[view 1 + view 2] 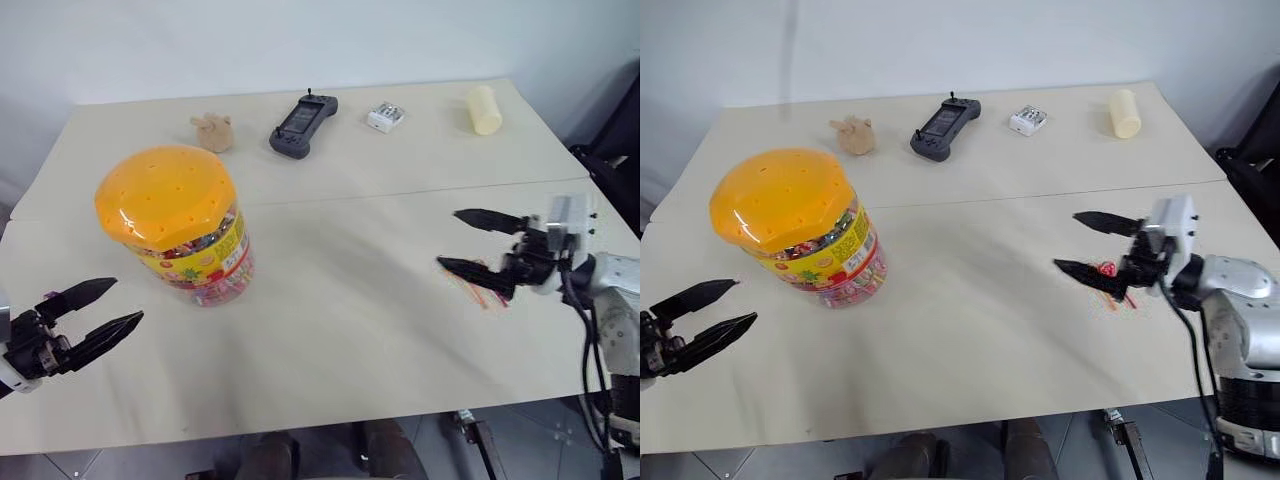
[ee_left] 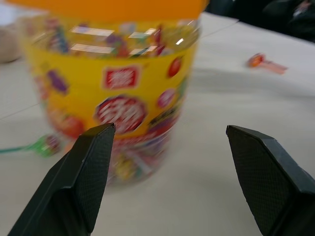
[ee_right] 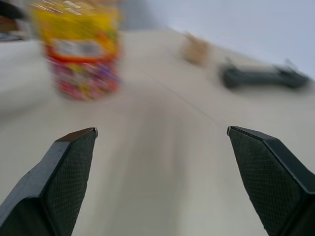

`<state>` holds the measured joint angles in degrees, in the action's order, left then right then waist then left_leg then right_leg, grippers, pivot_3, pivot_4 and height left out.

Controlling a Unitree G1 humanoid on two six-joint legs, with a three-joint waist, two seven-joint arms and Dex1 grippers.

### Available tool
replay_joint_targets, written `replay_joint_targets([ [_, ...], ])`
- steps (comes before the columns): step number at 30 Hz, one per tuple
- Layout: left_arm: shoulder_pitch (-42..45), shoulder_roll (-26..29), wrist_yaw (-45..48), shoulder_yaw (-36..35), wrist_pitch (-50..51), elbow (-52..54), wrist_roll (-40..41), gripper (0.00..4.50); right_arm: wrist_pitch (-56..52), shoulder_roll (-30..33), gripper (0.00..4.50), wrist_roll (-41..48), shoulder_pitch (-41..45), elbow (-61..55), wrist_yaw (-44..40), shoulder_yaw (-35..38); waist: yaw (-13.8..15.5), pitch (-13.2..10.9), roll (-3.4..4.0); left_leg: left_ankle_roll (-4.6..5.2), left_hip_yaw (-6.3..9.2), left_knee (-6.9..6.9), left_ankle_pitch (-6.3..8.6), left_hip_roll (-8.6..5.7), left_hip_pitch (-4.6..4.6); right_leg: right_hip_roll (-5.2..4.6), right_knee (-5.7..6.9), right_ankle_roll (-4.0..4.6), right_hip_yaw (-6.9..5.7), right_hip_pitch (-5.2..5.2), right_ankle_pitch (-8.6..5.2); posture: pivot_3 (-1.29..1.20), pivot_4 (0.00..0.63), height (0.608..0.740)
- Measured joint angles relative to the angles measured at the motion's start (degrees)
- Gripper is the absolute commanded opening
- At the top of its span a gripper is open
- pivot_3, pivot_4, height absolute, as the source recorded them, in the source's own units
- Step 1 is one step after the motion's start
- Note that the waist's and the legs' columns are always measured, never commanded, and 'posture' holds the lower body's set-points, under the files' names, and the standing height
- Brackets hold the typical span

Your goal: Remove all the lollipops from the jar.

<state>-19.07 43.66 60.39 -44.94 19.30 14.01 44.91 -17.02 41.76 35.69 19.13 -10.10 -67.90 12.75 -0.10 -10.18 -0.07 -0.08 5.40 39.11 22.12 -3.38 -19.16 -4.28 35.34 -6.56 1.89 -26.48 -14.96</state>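
Observation:
The jar (image 1: 190,245), a clear tub of colourful sweets with a yellow label and a domed orange lid (image 1: 165,195), stands upright on the left of the table. My left gripper (image 1: 125,300) is open, level and a short way to the jar's near left, pointing at it. A green lollipop (image 2: 47,146) lies on the table close beside the jar's base. My right gripper (image 1: 1085,240) is open over the right side of the table, with nothing between its fingers. A red lollipop (image 1: 1107,269) and thin coloured sticks (image 1: 480,293) lie on the table just under it. An orange lollipop (image 2: 256,60) also lies over there.
Along the far edge sit a tan figurine (image 1: 213,131), a dark handheld console (image 1: 302,125), a small white box (image 1: 385,117) and a pale yellow cylinder (image 1: 484,109). A dark chair (image 1: 615,140) stands off the table's right edge. The table (image 1: 340,320) is bare between the jar and my right gripper.

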Motion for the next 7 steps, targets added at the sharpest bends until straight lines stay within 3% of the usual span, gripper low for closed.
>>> replay_joint_targets([
  [7,-1.9,-4.0,-1.6,-0.2,-8.4,-5.7,-7.1,3.85,4.2,-4.2,4.45,-3.7,-2.9,-6.1,0.5,-8.6,0.4,0.1,-0.22,0.03,0.15,0.00,0.02,-0.08,-0.12,-0.11,-0.26,-0.02,-0.07,0.06,0.02,0.00,0.150,0.740],
])
